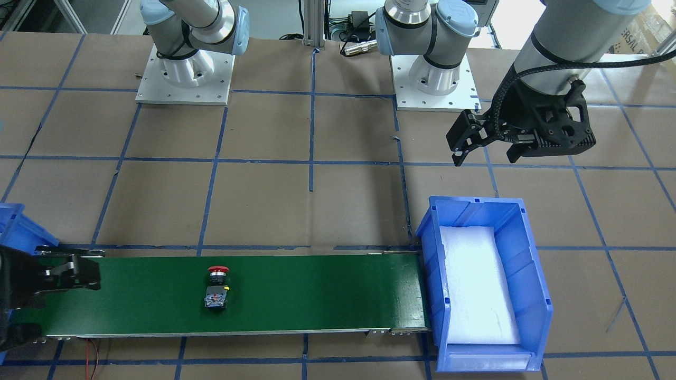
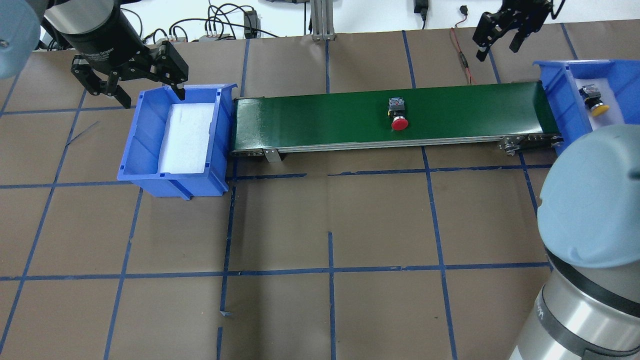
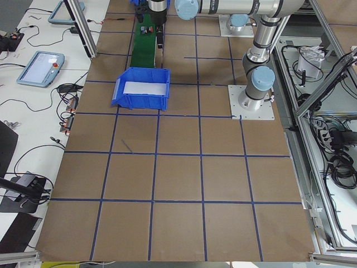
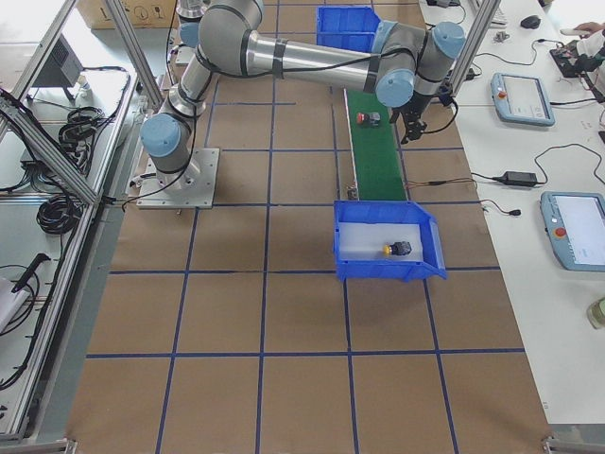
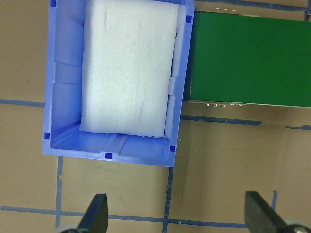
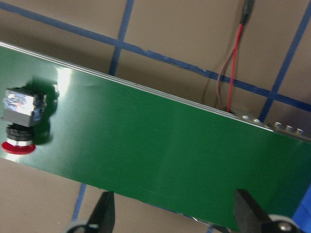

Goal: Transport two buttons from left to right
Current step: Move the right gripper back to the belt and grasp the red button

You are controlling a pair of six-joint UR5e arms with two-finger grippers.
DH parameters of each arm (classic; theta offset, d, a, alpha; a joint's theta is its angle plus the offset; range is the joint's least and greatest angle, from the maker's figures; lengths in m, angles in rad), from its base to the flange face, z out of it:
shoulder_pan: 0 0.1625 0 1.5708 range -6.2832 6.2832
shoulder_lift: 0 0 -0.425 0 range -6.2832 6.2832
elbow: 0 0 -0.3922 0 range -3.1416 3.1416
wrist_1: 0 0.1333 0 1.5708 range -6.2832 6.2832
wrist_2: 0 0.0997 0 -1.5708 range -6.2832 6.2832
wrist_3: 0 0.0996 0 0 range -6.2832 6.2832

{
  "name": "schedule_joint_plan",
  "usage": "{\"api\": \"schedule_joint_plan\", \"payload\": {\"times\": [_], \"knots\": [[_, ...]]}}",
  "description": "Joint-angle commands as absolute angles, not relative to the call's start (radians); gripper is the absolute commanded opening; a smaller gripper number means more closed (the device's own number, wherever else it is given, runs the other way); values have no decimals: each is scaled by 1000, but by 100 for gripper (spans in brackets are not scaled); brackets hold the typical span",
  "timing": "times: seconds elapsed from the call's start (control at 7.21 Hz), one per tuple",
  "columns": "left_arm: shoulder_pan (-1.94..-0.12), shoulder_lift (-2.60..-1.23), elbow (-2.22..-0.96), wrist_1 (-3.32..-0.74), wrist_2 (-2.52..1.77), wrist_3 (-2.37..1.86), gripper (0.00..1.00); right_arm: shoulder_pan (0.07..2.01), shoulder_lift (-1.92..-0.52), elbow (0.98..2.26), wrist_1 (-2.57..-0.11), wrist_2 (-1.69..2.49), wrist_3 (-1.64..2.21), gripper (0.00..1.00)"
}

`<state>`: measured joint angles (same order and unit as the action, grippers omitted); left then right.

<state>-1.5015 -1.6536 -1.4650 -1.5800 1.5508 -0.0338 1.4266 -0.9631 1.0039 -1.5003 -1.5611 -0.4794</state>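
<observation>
The red button [image 2: 398, 115] lies on its side on the green conveyor belt [image 2: 325, 120], right of its middle; it also shows in the front view [image 1: 216, 287] and the right wrist view [image 6: 19, 126]. The yellow button [image 2: 595, 100] lies in the right blue bin [image 2: 555, 85], as the right-side view [image 4: 397, 249] also shows. My right gripper [image 2: 496, 50] is open and empty, above the belt's far edge near its right end. My left gripper [image 2: 152, 97] is open and empty, above the near rim of the left blue bin [image 2: 135, 150], which holds only white foam [image 5: 129, 68].
The belt runs between the two bins. A red and black wire [image 6: 233, 58] lies on the table beyond the belt's far edge. The two arm bases [image 1: 185, 74] stand on white plates. The brown tabletop [image 2: 325, 260] carries a blue tape grid.
</observation>
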Motion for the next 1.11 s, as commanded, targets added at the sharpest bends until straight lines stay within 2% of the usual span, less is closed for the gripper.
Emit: {"api": "schedule_joint_plan", "payload": {"times": [0.0, 0.28, 0.69, 0.97], "knots": [[-1502, -1654, -1465, -1580, 1549, -34, 100, 1541, -927, 1025, -1596, -1562, -376, 95], [-1500, -1654, -1466, -1580, 1549, -34, 100, 1618, -894, 1060, -1633, -1569, -211, 98], [-1500, -1652, -1470, -1580, 1549, -34, 100, 1615, -894, 1187, -1750, -1577, -196, 98], [-1500, -1652, -1470, -1580, 1549, -34, 100, 1614, -884, 1195, -1746, -1575, -61, 94]]}}
